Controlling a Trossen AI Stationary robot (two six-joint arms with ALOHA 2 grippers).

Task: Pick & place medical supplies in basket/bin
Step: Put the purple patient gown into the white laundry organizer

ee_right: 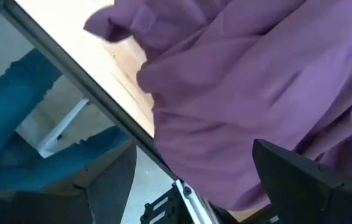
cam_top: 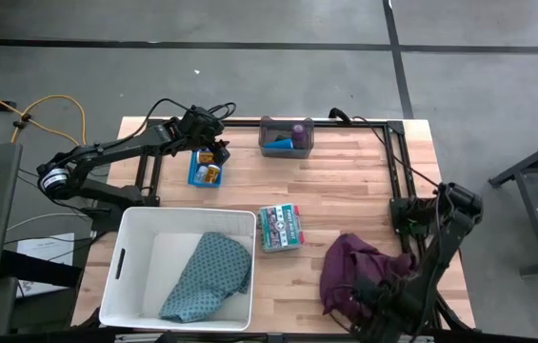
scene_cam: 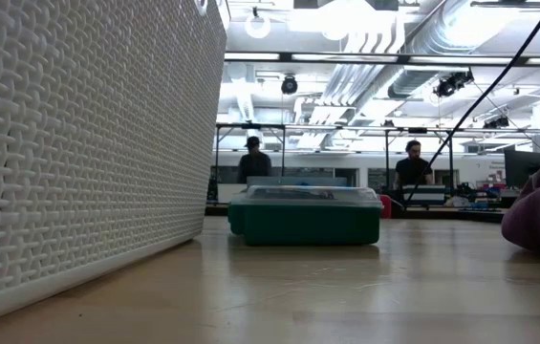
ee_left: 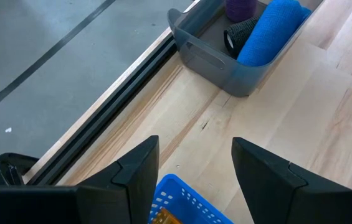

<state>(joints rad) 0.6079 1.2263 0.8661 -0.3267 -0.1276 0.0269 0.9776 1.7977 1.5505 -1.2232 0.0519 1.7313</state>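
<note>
Overhead only, teal patterned cloth (cam_top: 208, 276) in white bin (cam_top: 124, 257), low view blocked

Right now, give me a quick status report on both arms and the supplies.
Left gripper open above small blue basket. Right gripper open at maroon cloth. Teal cloth in white bin. Nothing blocking.

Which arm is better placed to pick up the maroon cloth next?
The right. Its gripper is open right at the maroon cloth near the table's front right corner. The left gripper is far off, over the blue basket at the back.
</note>
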